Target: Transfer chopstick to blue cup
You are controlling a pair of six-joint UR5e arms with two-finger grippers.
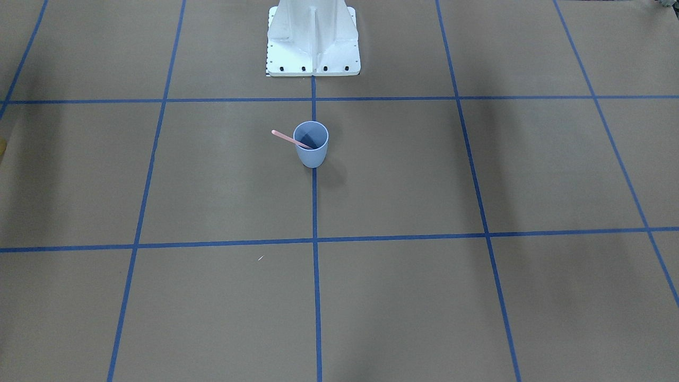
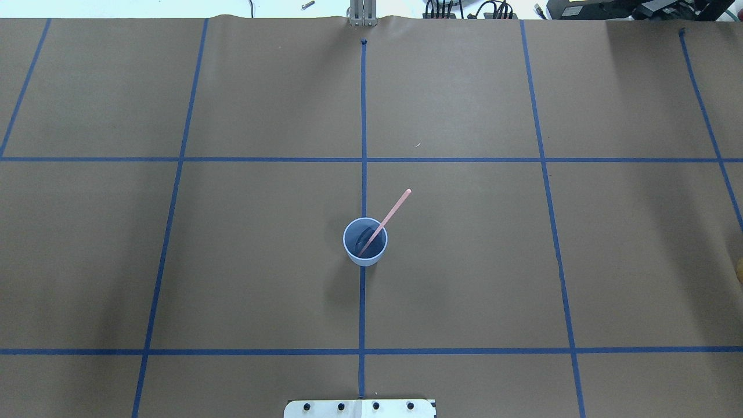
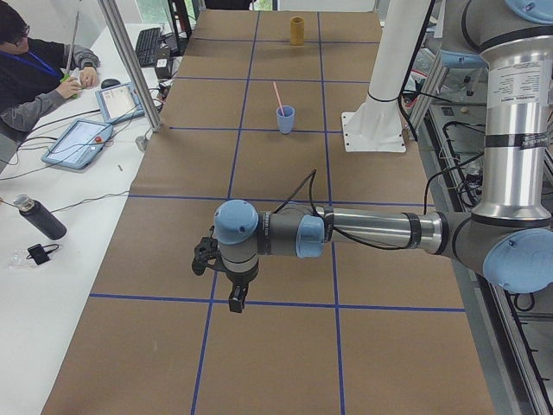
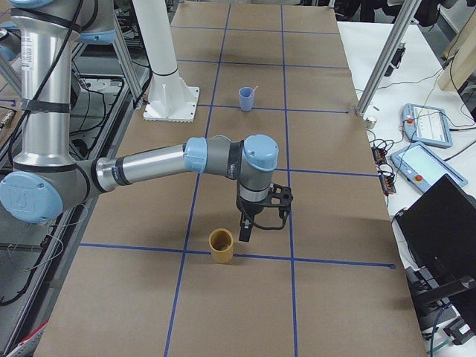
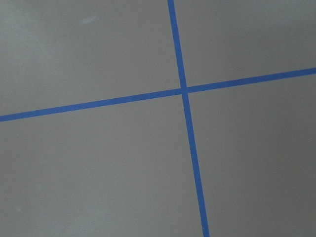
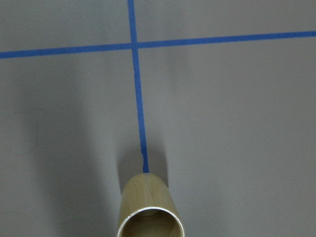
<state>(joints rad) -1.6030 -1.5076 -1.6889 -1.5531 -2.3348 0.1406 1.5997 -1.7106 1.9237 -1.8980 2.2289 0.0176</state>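
Brown paper crossed by blue tape lines (image 2: 363,116) covers the counter (image 2: 464,261). Two arms reach over it, the left arm (image 3: 371,232) and the right arm (image 4: 149,165). Each ends in a gripper pointing down. I cannot tell whether the left gripper (image 3: 235,298) or the right gripper (image 4: 246,234) is open or closed. Two cups stand well apart: one blue cup (image 1: 311,154) near the counter's middle and one tan cup (image 4: 222,247) just beside the right gripper. One chopstick (image 2: 395,210), thin and pink, leans inside the blue cup, its upper end slanting out past the rim.
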